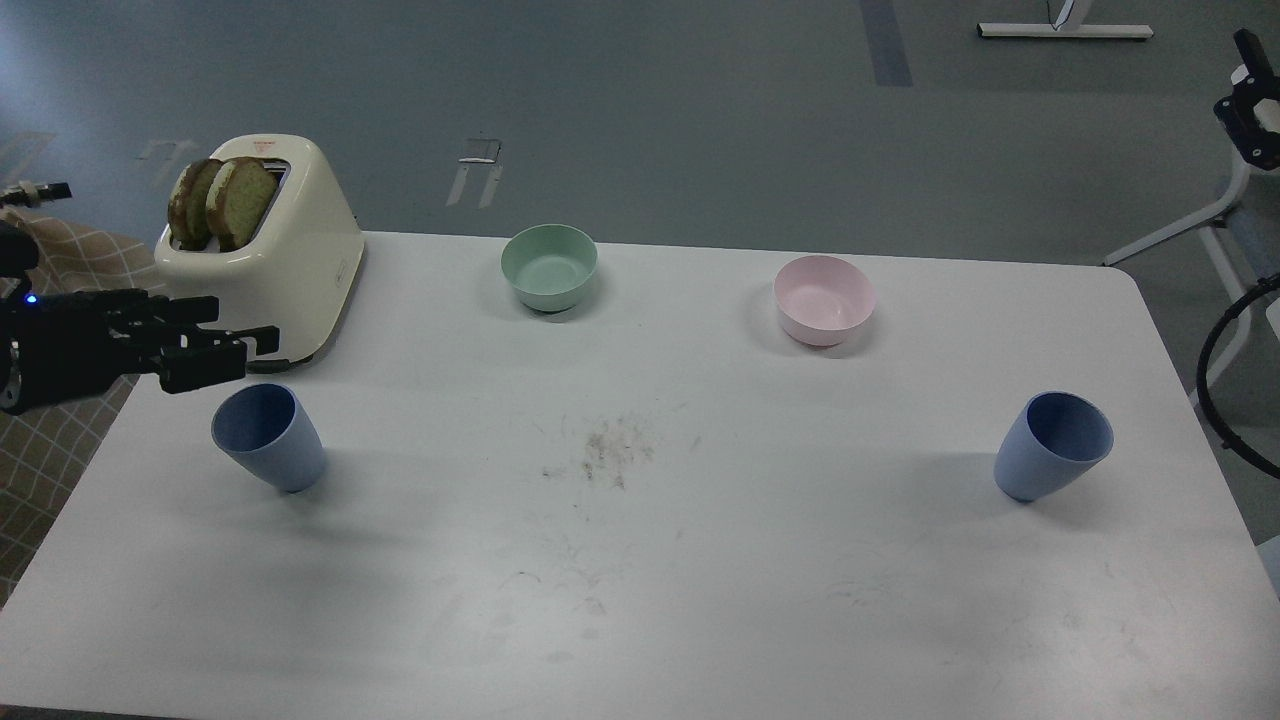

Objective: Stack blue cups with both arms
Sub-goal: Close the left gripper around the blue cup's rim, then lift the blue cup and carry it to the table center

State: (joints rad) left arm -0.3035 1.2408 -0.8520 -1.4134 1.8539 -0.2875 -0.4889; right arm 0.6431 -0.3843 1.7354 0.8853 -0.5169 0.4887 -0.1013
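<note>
Two matte pale-blue tapered tumblers are seen upright on the white table [640, 620] — one lower left [268, 437], one lower right [1052, 445], well apart, not yet stacked. Likely light, stiff, slightly slick; best gripped across the rim wall. Left black two-finger gripper [250, 345] hangs just above the left cup, fingers apart, holding nothing. Right gripper is not seen. Farther back — one mint-green bowl [549, 266], one pink bowl [824, 299], one cream toaster [270, 250] with two toast slices [222, 202].
</note>
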